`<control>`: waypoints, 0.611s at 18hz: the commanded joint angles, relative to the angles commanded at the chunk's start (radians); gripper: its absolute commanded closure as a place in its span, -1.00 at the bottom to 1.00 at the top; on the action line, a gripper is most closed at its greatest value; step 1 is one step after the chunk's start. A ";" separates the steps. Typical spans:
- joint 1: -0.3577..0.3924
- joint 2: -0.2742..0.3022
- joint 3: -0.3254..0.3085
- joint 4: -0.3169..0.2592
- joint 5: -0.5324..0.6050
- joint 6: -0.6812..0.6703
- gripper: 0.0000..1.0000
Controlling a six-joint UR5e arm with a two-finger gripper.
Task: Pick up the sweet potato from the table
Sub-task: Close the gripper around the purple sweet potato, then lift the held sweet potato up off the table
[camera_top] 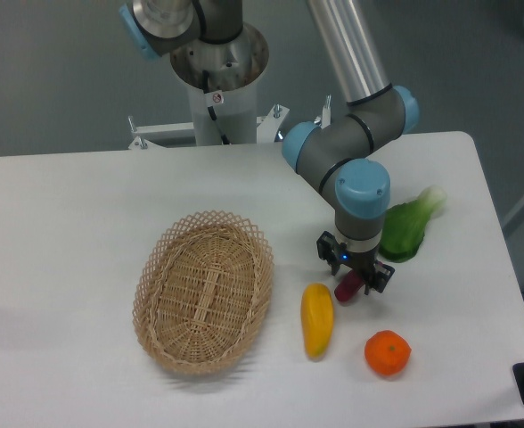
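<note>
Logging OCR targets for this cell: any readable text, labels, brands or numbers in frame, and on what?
No readable text anywhere in the frame.
Small round sticker on the white robot pedestal: red and white, too small to read.
Gripper body: one blue light, no legible marking.
Sweet potato, basket and table: no print.

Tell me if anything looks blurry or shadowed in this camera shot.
Fixed camera: lighting is even and soft, no glare on the table; the basket casts a faint shadow; the gripper hides most of the sweet potato; focus is slightly soft overall.
</note>
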 joint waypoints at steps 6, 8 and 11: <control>0.003 0.015 0.035 0.002 -0.006 0.003 0.41; 0.006 0.034 0.060 -0.005 -0.012 0.002 0.41; 0.026 0.090 0.086 -0.017 -0.057 0.002 0.40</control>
